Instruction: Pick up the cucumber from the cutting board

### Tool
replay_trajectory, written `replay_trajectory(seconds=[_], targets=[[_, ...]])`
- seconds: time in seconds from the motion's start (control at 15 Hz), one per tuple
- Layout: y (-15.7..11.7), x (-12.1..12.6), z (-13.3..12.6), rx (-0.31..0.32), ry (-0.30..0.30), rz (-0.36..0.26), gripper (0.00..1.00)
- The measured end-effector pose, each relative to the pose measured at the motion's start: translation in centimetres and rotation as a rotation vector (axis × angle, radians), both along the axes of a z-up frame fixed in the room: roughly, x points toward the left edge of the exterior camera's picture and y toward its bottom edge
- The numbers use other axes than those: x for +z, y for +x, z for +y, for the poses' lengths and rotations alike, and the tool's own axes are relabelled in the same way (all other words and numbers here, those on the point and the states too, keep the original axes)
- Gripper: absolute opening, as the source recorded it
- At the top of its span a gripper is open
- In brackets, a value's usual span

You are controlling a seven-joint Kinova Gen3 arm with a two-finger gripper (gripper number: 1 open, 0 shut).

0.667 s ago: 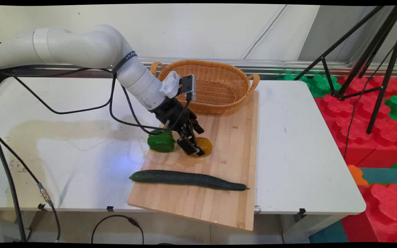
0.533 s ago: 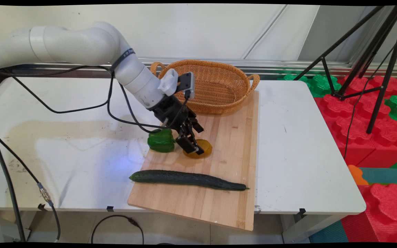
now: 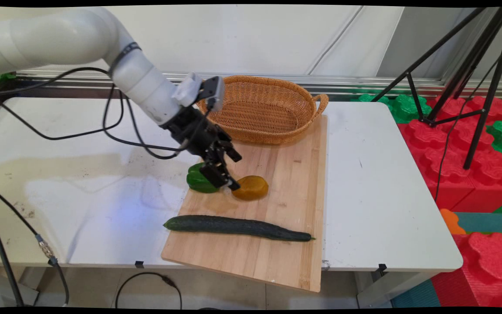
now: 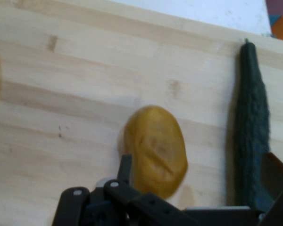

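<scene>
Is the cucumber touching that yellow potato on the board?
Apart. In the main view, bare wood shows between the cucumber and the potato; the hand view shows the same gap of board.

Robotics laboratory or test cell. A white table (image 3: 386,187) carries a wooden board (image 3: 294,174) and a wicker basket (image 3: 264,109) against a bare wall (image 3: 255,35). At 3 o'clock, black tripod legs (image 3: 473,83) stand on red and green foam floor blocks (image 3: 456,144); loose cables (image 3: 59,135) cross the table at 9 o'clock.
</scene>
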State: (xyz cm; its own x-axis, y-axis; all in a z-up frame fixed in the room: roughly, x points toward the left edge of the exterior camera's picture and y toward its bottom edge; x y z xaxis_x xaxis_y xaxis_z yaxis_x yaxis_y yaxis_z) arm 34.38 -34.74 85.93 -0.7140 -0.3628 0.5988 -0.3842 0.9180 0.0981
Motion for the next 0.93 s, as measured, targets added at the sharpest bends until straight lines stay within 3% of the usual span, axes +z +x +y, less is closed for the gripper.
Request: replay_trajectory(seconds=[0.53, 0.93], targets=[[2.5, 1.9, 4.3, -0.014, 0.033, -0.032, 1.0], [2.6, 1.2, 8.0, -0.032, 0.067, -0.07, 1.0]])
